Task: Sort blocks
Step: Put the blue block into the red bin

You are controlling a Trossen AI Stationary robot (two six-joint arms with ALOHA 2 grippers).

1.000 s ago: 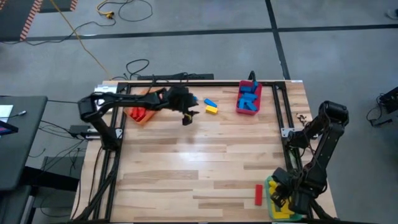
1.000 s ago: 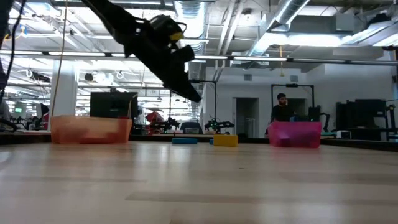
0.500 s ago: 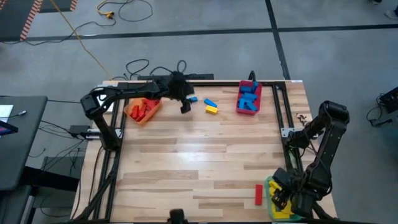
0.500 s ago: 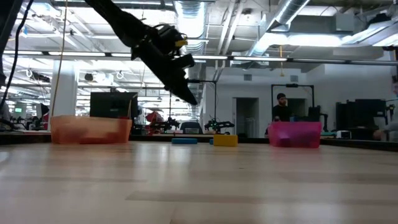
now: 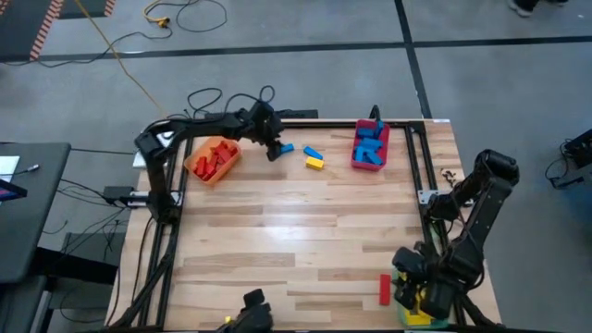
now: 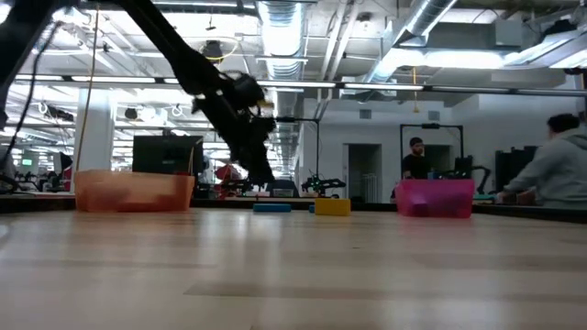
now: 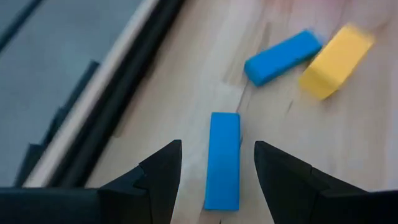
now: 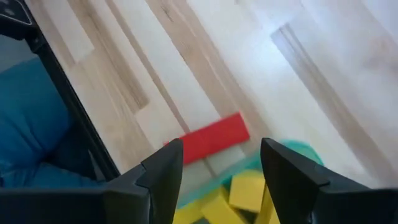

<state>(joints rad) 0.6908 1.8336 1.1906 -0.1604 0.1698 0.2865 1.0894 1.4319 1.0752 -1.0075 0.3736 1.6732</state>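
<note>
Three loose blocks lie flat on the table near its far edge: a blue block (image 7: 224, 158), a second blue block (image 7: 283, 56) and a yellow block (image 7: 336, 59). My left gripper (image 7: 217, 149) hangs open just above the first blue block (image 5: 285, 148), one finger on each long side, touching nothing. A red block (image 8: 208, 140) lies flat at the near right beside a green bin (image 5: 421, 310) of yellow blocks (image 8: 249, 193). My right gripper (image 8: 221, 155) hangs open above that red block (image 5: 385, 289) and the bin's edge, and holds nothing.
An orange bin (image 5: 213, 159) with red blocks stands at the far left. A red bin (image 5: 370, 146) with blue blocks stands at the far right. A dark frame rail (image 7: 118, 93) runs along the far edge by my left gripper. People (image 6: 559, 170) are in the room beyond the table.
My left gripper has swung toward the table's far edge and sunk, ending over the nearest blue block, still open. My right gripper has risen a little above the green bin and shifted toward the red block. No block has moved.
</note>
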